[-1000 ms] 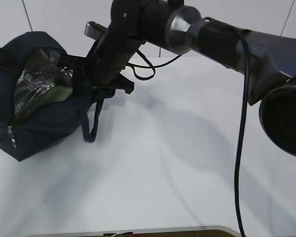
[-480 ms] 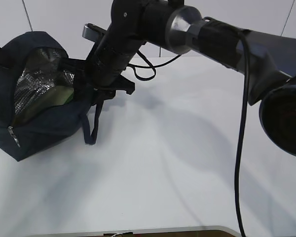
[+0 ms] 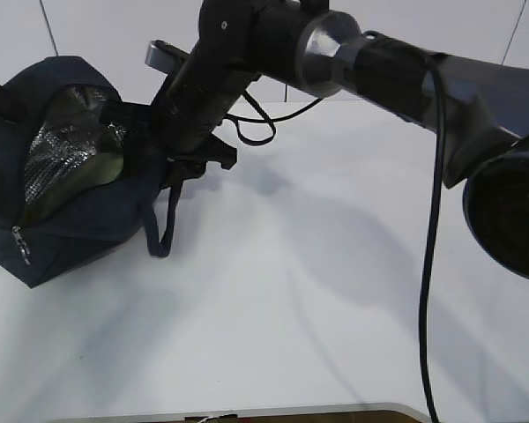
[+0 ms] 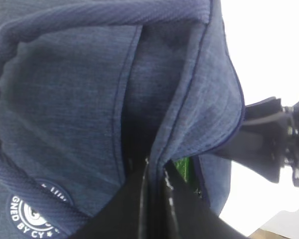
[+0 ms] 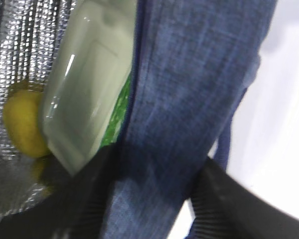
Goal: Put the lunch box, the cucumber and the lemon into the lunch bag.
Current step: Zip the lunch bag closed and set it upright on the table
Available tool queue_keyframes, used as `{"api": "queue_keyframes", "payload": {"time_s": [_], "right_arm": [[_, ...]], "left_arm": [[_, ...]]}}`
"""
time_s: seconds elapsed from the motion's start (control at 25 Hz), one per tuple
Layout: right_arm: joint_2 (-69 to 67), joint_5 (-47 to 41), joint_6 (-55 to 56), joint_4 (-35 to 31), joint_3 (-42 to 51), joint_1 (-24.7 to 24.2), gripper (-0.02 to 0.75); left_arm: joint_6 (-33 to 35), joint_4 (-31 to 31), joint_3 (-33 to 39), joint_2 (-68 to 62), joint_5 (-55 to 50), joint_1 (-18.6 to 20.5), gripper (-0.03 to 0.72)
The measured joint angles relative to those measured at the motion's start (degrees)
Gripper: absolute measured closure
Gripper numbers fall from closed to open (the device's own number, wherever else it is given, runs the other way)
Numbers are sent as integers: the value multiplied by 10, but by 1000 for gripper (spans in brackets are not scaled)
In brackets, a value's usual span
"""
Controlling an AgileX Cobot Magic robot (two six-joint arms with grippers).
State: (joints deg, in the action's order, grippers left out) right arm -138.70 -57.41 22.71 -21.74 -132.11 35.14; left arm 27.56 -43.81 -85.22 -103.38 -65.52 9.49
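Note:
The navy lunch bag [image 3: 70, 231] lies at the table's left, its mouth open on silver foil lining. The lunch box [image 5: 89, 84] with its pale green lid sits inside, also visible in the exterior view [image 3: 104, 165]. The lemon [image 5: 22, 124] lies inside beside it. A strip of green [image 5: 118, 117] shows between box and bag wall; I cannot tell if it is the cucumber. My right gripper [image 5: 152, 169] is open, jaws astride the bag's wall [image 5: 189, 74], one finger inside. My left gripper [image 4: 155, 167] is shut on a fold of the bag's rim [image 4: 189, 124].
The white table [image 3: 335, 291] runs right and forward of the bag. A handle loop [image 3: 161, 231] hangs down the bag's front and a black cable lies behind the right arm [image 3: 379, 62]. The zipper pull [image 3: 18, 244] hangs at the bag's lower left.
My right gripper has shifted slightly left at the bag's rim and the bag mouth has moved a little with it. Nothing else has moved.

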Motion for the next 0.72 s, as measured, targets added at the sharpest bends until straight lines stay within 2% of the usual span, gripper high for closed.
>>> {"api": "queue_keyframes", "payload": {"time_s": [0.12,0.2,0.4,0.72], "right_arm": [[0,0,-3,-23,0,0,260],[0,-9,-11,-34,0,0,244],[0,-53,-27,-38,0,0,222],[-1,-66,-33,-39,-21,0,240]], "left_arm": [[0,0,0,0,0,0,703],[0,0,0,0,0,0,703],[0,0,0,0,0,0,703],[0,0,0,0,-2,0,703]]}}
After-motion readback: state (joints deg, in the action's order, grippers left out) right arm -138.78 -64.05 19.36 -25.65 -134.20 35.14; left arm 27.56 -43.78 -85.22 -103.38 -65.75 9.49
